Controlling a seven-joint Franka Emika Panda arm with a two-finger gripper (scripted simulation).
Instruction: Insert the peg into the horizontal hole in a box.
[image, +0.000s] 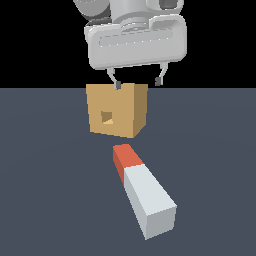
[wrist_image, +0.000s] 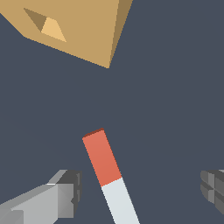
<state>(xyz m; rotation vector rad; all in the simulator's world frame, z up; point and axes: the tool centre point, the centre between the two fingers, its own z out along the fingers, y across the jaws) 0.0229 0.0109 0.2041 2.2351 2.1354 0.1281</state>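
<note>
The peg (image: 142, 187) lies flat on the dark floor, a white bar with a red-orange end that points toward the box. The tan box (image: 118, 110) stands behind it, and its small square hole (image: 106, 117) faces the camera in the exterior view. My gripper (image: 138, 82) hangs open and empty high above the floor, over the box and peg. In the wrist view the peg (wrist_image: 109, 175) lies between my two spread fingertips (wrist_image: 70, 192), well below them, and the box (wrist_image: 83, 26) with its hole (wrist_image: 48, 27) shows beyond the red end.
The floor (image: 50, 190) is a plain dark blue-grey surface. Nothing else stands on it besides the box and peg.
</note>
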